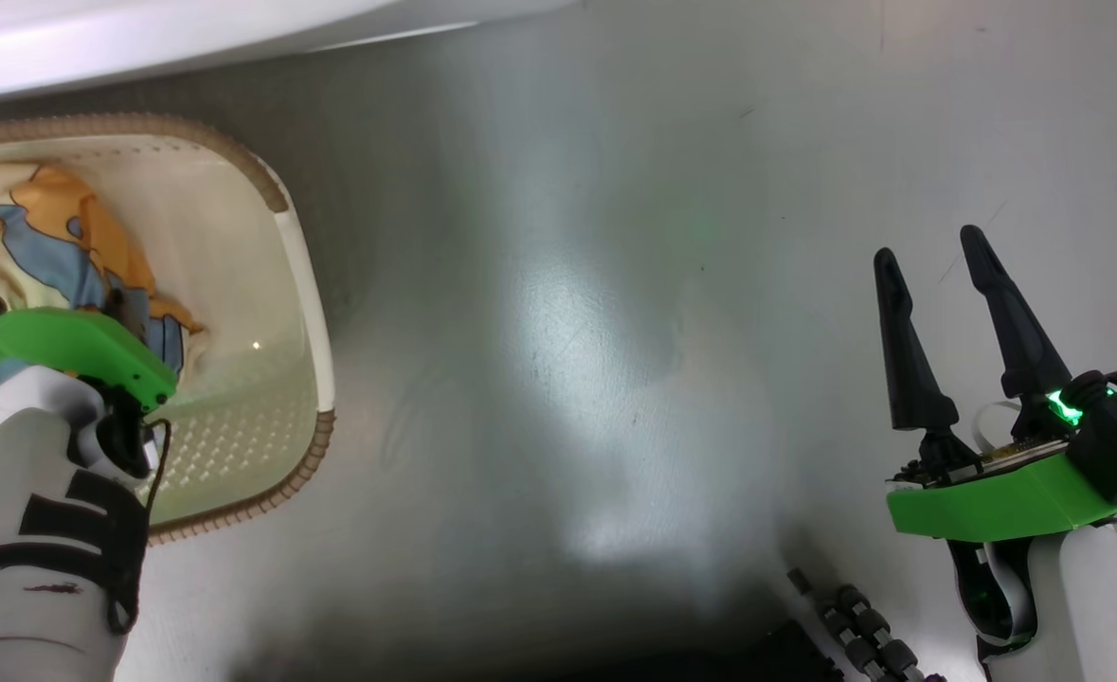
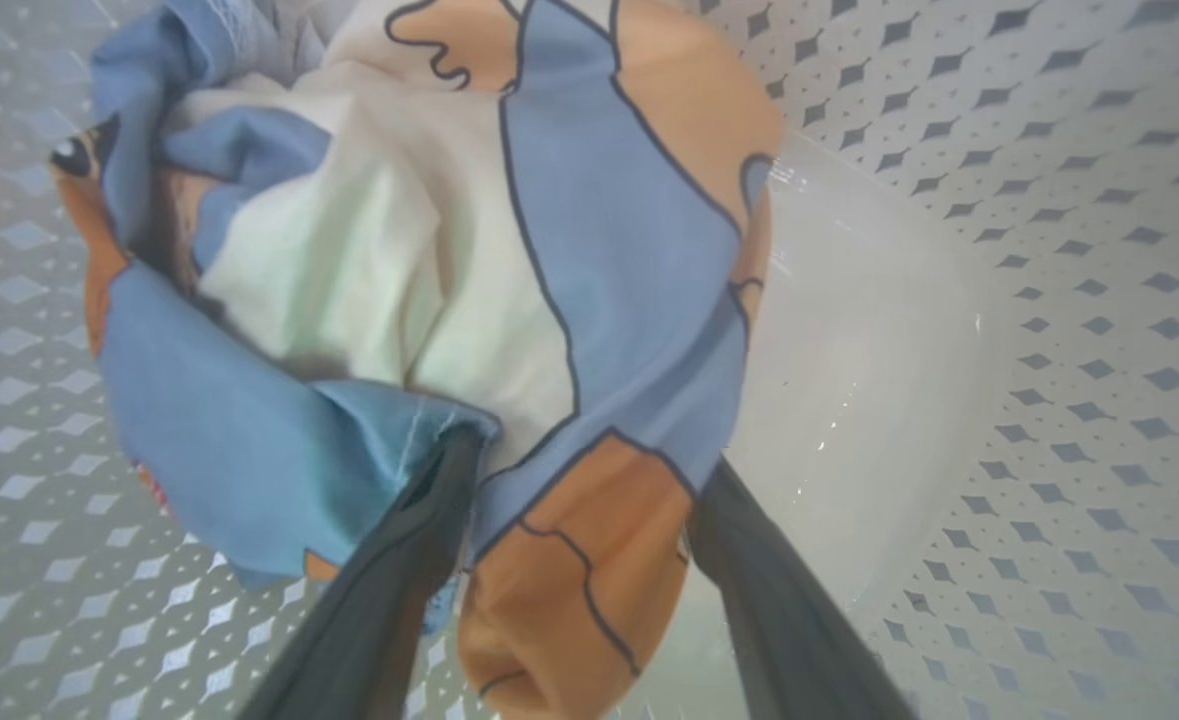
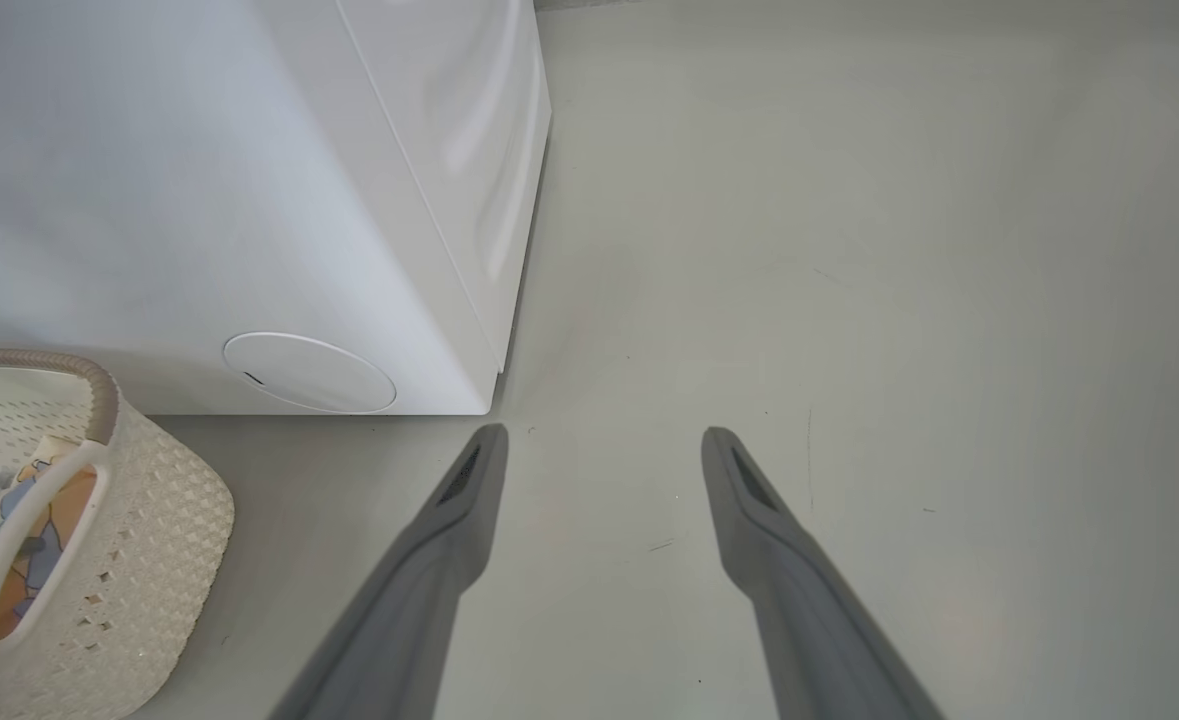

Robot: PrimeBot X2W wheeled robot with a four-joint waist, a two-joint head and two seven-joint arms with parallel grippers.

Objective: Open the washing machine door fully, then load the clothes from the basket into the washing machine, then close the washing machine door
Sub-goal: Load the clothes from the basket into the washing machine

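A laundry corner: white washing machine [image 3: 249,200], cream basket [image 3: 159,530] of clothes [image 2: 629,300], glossy grey floor [image 3: 899,250].

- Pale grey floor [image 1: 804,114], smooth, glossy in head view.
- Bright glare patch [image 1: 567,313] mid-floor; softer one lower down, approx. centre.
- Dark shadow [image 1: 482,654] along btm edge of head view.
- Rt wrist view: a few thin dark scuffs [image 3: 809,445] & specks on the floor; light even, soft.
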